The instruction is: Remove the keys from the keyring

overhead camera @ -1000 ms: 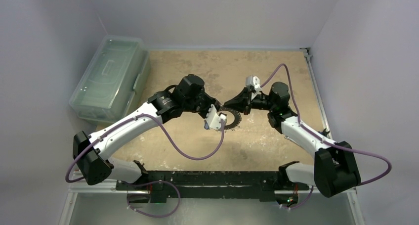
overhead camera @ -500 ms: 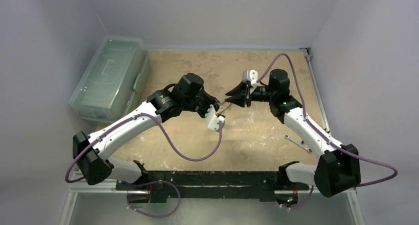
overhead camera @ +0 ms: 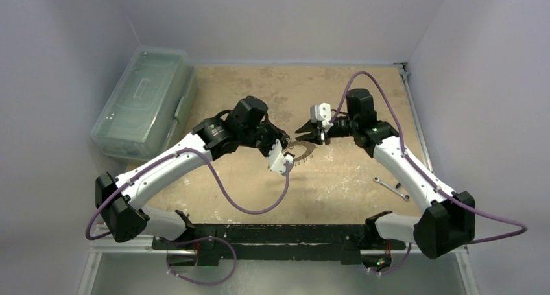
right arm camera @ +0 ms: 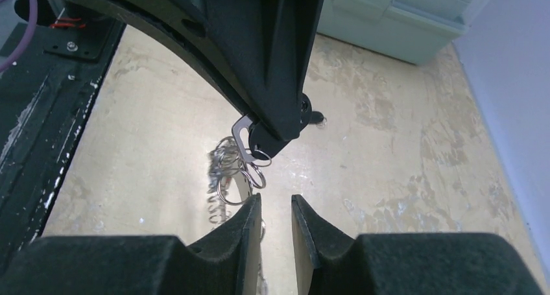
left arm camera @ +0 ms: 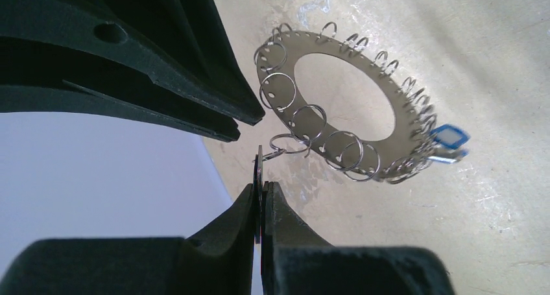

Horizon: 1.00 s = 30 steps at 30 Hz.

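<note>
Mottled tabletop (overhead camera: 337, 178); flat keyring (left arm camera: 314, 42), thin key (right arm camera: 240, 130)

Your scuffed tan tabletop (overhead camera: 337, 178) mid-frame, pale lilac walls (overhead camera: 292, 16) closing you in on three sides, clear lidded bin (overhead camera: 146, 97) upper left, soft even light

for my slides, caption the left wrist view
One key pinched in the left gripper, a small ring linking it to the keyring; right gripper above.

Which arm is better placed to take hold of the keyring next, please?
Right. The right hand is open and free beside the keyring; the left hand is shut on a key.
</note>
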### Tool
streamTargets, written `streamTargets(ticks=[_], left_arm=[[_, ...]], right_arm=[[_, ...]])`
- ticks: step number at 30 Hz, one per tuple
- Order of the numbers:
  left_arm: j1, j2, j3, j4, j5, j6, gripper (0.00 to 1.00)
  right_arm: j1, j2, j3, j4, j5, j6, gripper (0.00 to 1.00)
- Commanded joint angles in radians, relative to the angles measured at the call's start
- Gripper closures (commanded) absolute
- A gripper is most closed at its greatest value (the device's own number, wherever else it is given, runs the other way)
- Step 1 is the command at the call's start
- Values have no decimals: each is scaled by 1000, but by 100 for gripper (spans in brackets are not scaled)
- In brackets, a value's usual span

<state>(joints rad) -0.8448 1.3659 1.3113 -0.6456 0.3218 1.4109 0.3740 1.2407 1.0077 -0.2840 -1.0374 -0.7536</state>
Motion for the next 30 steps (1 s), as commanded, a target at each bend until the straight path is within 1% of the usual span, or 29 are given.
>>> streamTargets(ticks=[1,8,15,19,22,25,28,30], left_arm=[[3,-21,49,19,59,29,100],[3,-18,34,32,62,36,100],[4,-7,21,56,66,34,100],[4,0,19,61,71,30,100],[4,3,18,64,75,28,100],[2,2,13,64,72,28,100],[3,1,11,65,67,22,100],[4,-3,8,71,55,0,100]], right_arm=[[10,-18,12,-31,-8,-77,74],[39,-9,12,-31,-6,-77,74],[78,4,-17,21,28,-42,74],[103,12,-38,55,55,-21,77],[107,15,-52,87,80,6,84],[106,16,-63,123,105,46,87],[107,16,-78,149,106,80,99],[107,14,-90,179,102,110,100]])
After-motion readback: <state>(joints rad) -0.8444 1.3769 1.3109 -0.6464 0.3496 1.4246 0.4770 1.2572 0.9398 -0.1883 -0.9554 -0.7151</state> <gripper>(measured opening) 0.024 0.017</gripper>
